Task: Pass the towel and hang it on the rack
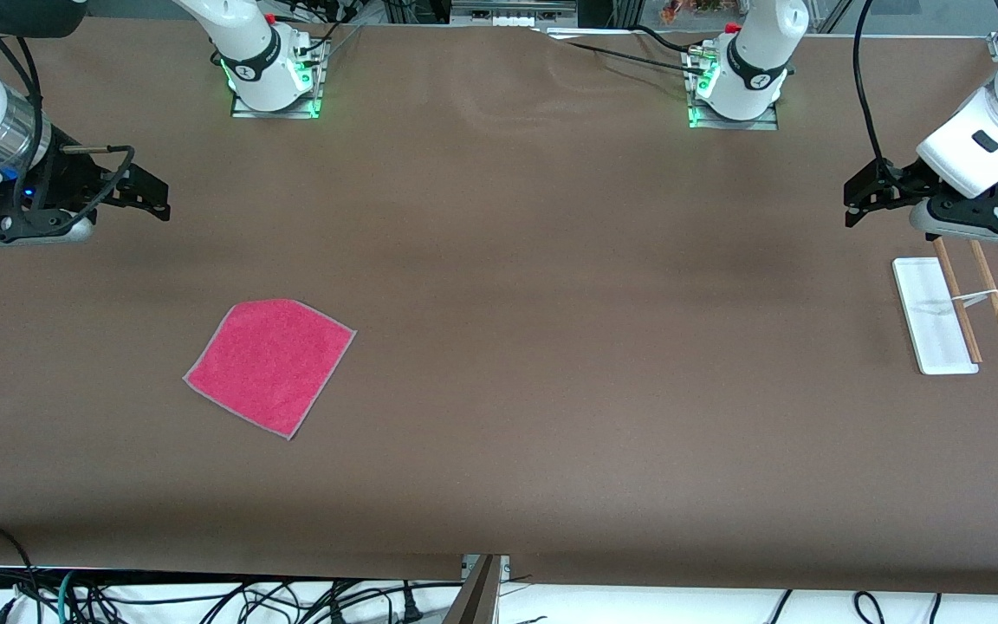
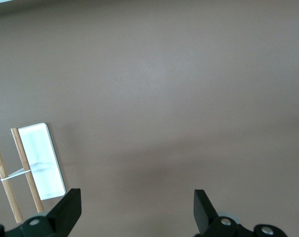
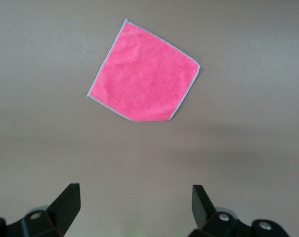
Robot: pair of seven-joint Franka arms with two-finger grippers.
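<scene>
The pink-red towel (image 1: 270, 367) with a thin grey border lies flat on the brown table toward the right arm's end; it also shows in the right wrist view (image 3: 143, 72). The rack (image 1: 954, 310), a white flat base with two thin brown rods joined by a white crosspiece, lies at the left arm's end; it also shows in the left wrist view (image 2: 28, 170). My right gripper (image 1: 148, 192) hangs open and empty in the air at the right arm's end of the table. My left gripper (image 1: 863, 195) hangs open and empty over the table beside the rack.
Both arm bases (image 1: 274, 74) (image 1: 737, 82) stand at the table's edge farthest from the front camera. Cables (image 1: 204, 598) hang below the table's near edge. The brown table surface (image 1: 551, 347) stretches wide between towel and rack.
</scene>
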